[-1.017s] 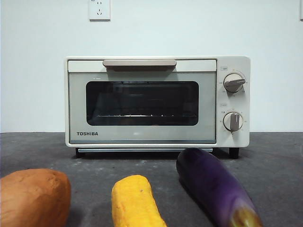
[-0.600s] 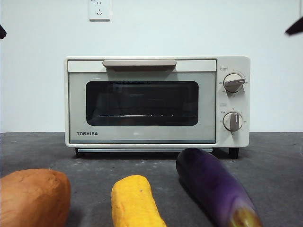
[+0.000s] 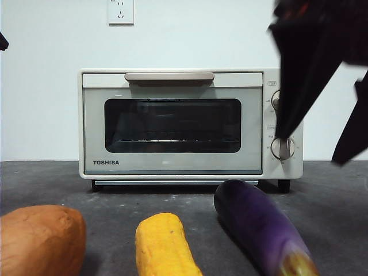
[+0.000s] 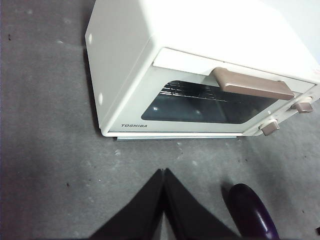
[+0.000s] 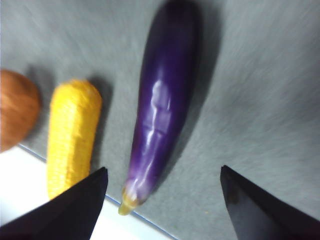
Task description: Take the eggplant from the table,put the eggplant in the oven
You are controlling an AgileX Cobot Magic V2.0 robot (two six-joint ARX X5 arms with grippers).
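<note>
right gripper spread wide, holding nothing, hovers above the eggplant lying on the bench directly below it; skin looks glossy, likely slick, firm, light, so grip mid-body; left gripper clenched, waiting

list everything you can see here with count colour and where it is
oven: 1, cream-white with dark glass window, at the back of the table, door shut
eggplant: 1, glossy purple, lying on the table in front of the oven's knob side
corn cob: 1, yellow, on the table beside the eggplant
sweet potato: 1, orange-brown, on the table beyond the corn
table: 1, dark grey speckled, under everything
wall socket: 1, white, on the wall above the oven
right end effector: 1, black, jaws open, above the eggplant
left end effector: 1, black, jaws shut, raised in front of the oven
</note>
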